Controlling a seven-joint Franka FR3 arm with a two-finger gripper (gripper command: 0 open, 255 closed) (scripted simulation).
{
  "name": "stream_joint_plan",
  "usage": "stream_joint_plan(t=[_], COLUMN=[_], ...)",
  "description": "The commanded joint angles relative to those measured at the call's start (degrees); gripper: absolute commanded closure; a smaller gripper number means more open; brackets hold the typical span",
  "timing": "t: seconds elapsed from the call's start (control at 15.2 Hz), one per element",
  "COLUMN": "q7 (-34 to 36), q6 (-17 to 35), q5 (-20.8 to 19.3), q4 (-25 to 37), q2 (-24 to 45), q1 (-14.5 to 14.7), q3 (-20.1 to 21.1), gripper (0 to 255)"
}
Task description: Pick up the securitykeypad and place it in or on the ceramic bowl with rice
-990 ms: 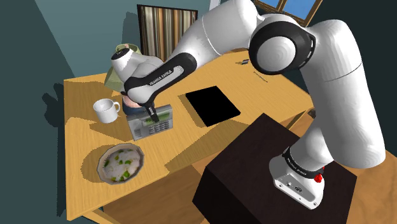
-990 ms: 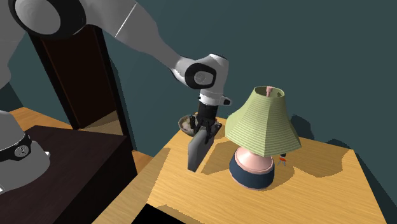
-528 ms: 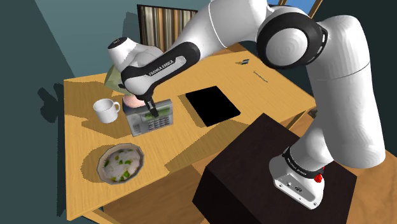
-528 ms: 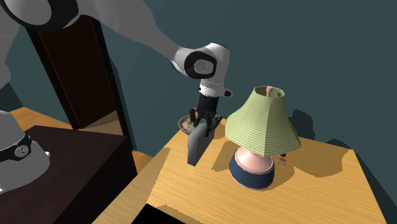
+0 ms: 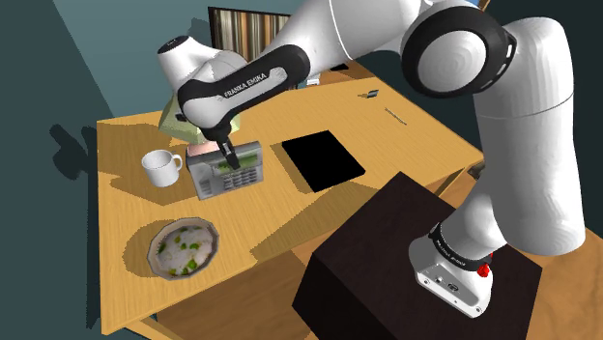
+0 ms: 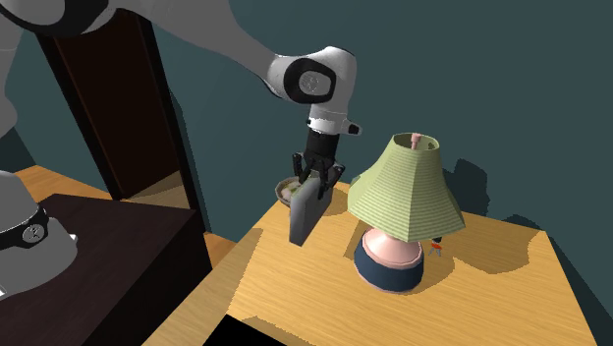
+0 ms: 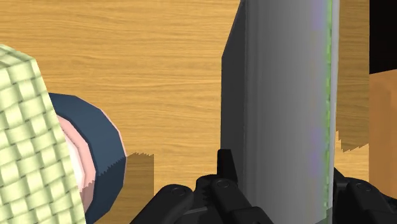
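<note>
1 gripper (image 5: 229, 162) clamped on 1 grey keypad (image 5: 227, 174), prob. clear of the table (image 5: 271, 217), betw. 1 white mug (image 5: 159, 167) & 1 black slab (image 5: 323, 160). 1 rice bowl (image 5: 182, 247) well apart. 1 lamp (image 6: 403, 192) beside. Arm (image 5: 246, 87) reads "FRANKA EMIKA".

Your arm (image 5: 319, 39) stretches far out, wrist bent down; gripper (image 5: 231, 164) pointing down, fingers clasping the keypad (image 5: 215, 180).

Grained wood is seen in the table (image 5: 275, 198), coarse woven cloth in the lamp shade (image 6: 403, 192), and a smooth matt grey casing on the keypad (image 7: 280, 102).
</note>
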Motion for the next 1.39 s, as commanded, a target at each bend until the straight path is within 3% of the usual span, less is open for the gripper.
stream_joint_plan(t=[0.0,0.59,1.32], q7=[-0.20,-0.94,9.35], q6=[-1.04,-5.57,-14.34], q5=[0.16,0.72,1.52], q4=[-0.11,1.52,14.38], q2=[-1.23,-4.19,1.16], q1=[-0.08,-0.15,9.78], q3=[0.11,0.40,3.41], gripper=[255,255,255])
